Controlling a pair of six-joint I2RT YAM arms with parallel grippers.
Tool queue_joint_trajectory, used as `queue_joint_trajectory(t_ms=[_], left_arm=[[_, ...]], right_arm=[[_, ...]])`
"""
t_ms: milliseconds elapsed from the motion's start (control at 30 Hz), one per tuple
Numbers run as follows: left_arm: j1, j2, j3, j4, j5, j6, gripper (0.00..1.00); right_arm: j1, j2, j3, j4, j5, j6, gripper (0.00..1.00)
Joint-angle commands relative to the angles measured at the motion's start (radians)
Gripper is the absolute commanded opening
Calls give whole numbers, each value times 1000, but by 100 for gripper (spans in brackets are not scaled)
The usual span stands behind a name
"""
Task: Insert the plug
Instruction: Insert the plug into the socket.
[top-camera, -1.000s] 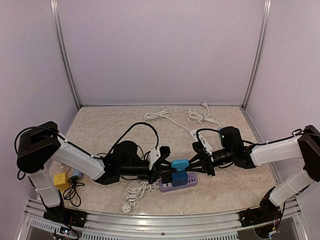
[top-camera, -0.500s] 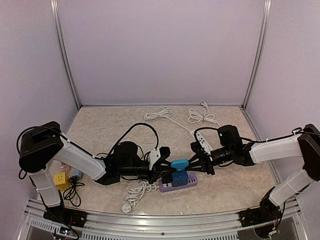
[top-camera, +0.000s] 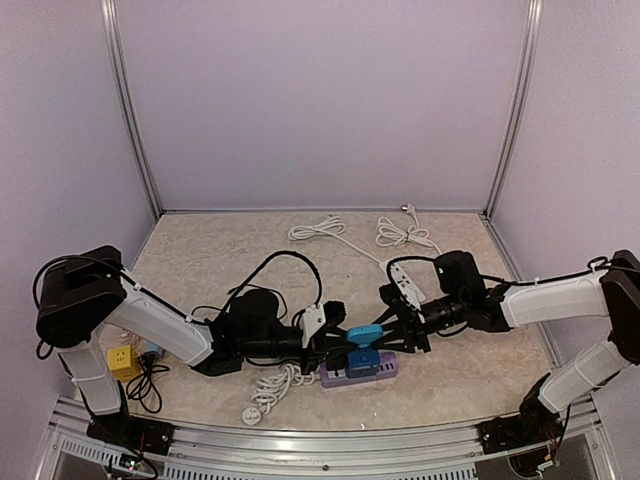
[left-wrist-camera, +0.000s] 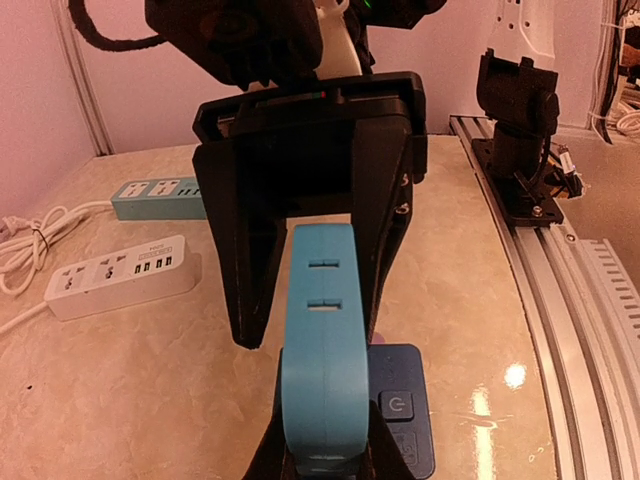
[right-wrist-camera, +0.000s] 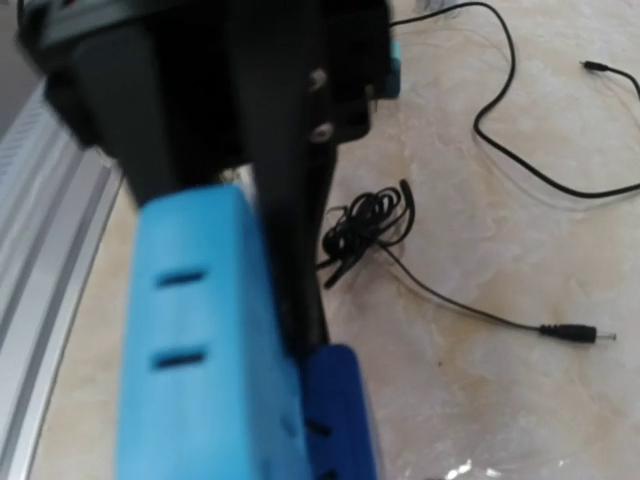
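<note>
On dark-blue plug (left-wrist-camera: 408, 452), power-symbol button (left-wrist-camera: 396, 404)

A slotted light-blue plug (top-camera: 362, 332) lies level at lower centre. Just beneath, a dark-blue adapter (top-camera: 361, 360) sits on the purple strip (top-camera: 386, 369).

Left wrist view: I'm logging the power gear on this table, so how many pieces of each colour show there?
white power strip: 1
teal power strip: 1
light blue plug: 1
dark blue adapter: 1
Total: 4
</note>
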Motion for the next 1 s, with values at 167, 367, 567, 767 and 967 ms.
queue_joint_trajectory(t_ms=[167,367,567,767,967], left_arm=[[-24,-27,-7,-11,-1,-52,0],[-26,-38,-8,3,-45,-64,0],[-10,-75,17,-16,-73,-16,0],[-12,-64,16,8,-48,-54,0],[-16,-66,22,38,-40,-77,0]], right_arm=[[8,26,-23,114,-3,84,54],[19,17,-36,124,-18,79,62],[23,-17,-47,118,-16,64,66],[25,4,-42,120,14,65,66],[26,21,-52,183,32,99,64]])
